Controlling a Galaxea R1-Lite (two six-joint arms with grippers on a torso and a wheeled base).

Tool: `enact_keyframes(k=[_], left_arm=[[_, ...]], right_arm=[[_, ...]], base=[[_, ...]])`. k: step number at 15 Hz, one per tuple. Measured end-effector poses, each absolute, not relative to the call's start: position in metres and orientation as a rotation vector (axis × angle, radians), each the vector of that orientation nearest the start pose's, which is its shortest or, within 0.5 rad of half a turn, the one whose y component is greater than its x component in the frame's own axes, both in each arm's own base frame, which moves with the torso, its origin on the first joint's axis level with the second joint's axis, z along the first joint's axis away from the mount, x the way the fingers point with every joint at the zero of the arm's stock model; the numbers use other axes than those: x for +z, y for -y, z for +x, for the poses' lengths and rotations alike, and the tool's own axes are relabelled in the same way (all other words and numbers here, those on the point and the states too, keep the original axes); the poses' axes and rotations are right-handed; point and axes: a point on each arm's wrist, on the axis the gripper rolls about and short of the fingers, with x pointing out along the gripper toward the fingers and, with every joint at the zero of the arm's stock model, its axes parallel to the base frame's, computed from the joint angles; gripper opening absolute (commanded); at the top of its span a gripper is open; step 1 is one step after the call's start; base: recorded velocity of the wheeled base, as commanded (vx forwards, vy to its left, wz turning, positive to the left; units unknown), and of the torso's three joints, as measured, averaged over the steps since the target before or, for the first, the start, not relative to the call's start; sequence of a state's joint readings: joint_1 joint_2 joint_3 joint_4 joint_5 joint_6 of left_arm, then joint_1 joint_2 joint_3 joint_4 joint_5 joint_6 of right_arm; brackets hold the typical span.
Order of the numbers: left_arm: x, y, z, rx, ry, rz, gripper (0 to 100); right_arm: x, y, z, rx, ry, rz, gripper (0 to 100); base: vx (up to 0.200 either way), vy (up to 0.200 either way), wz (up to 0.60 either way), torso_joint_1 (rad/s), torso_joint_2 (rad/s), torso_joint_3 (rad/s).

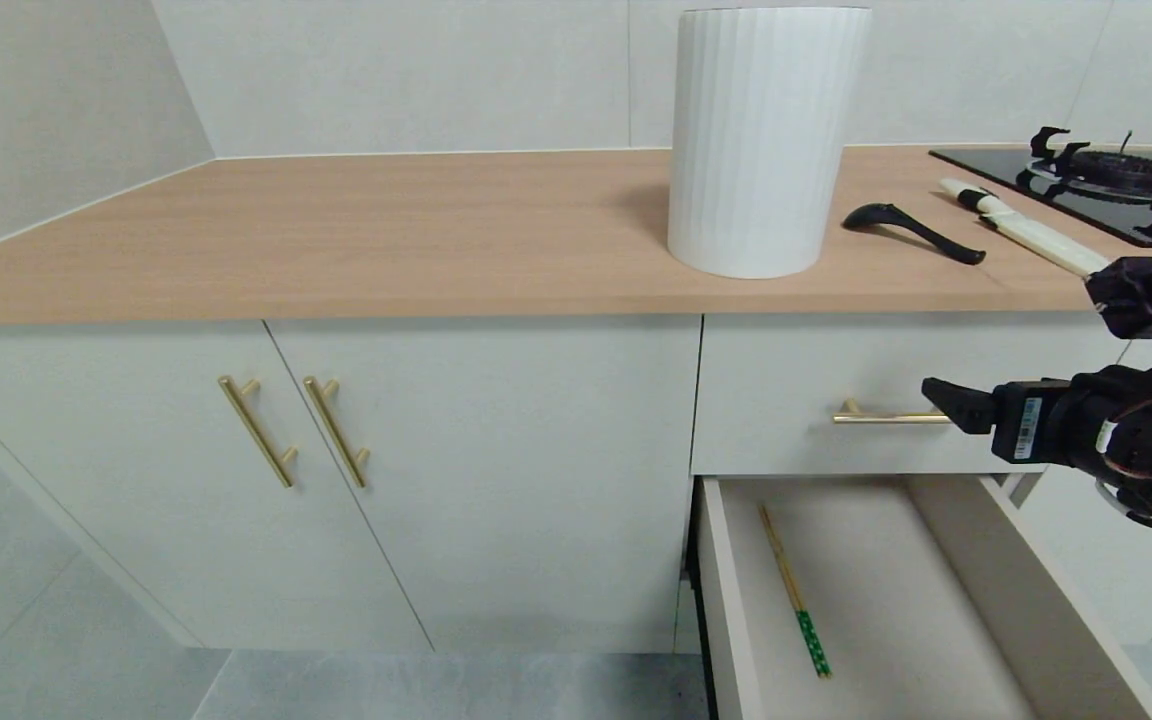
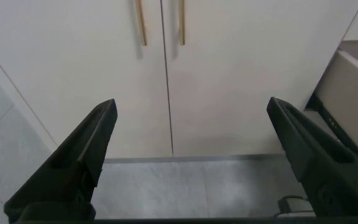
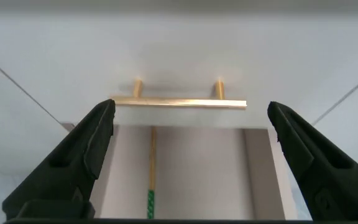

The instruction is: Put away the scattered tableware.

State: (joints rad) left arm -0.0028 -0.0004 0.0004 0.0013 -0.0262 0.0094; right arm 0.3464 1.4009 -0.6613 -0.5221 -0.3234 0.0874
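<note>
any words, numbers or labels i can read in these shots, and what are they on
Barcode sticker on the right gripper: print too small to read.
Chopsticks: green dotted ends, no letters.
No other text or signs to be seen.

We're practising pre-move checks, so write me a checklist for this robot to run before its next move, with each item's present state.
1. Right gripper open: ok, fingers wide apart, nothing held.
2. Right gripper lined up with the upper drawer handle: ok; contact cannot tell.
3. Lower drawer open: ok, chopsticks lie inside.
4. Counter tableware put away: not ok, black spoon and white utensil lie on the counter.
5. Left gripper free: ok, open and empty, facing the cupboard doors.
</note>
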Motion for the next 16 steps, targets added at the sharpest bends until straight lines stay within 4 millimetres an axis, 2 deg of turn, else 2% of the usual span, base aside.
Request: enact_keyframes(k=[7, 11, 14, 16], left_arm=[[0.076, 0.001, -0.023, -0.029, 0.001, 0.009, 100], [0.076, 0.001, -0.023, -0.030, 0.001, 0.009, 100], [0.076, 0.001, -0.023, -0.029, 0.001, 0.009, 100], [0.075, 0.001, -0.023, -0.029, 0.001, 0.009, 100]], right_arm=[[0.212, -0.069, 0.218, 0.012, -0.202, 0.019, 100], [0.213, -0.062, 0.227, 0.033, -0.205, 0.008, 100], [0.219, -0.052, 0.249, 0.057, -0.190, 0.009, 100], [0.228, -0.045, 0.274, 0.084, -0.165, -0.018, 100]], base=[[0.000, 0.000, 0.00, 0.175, -0.49, -0.288], [0.000, 0.000, 0.00, 0.196, -0.48, -0.282], [0.000, 0.000, 0.00, 0.146, -0.33, -0.191], [0.000, 0.000, 0.00, 0.032, -0.08, -0.049]])
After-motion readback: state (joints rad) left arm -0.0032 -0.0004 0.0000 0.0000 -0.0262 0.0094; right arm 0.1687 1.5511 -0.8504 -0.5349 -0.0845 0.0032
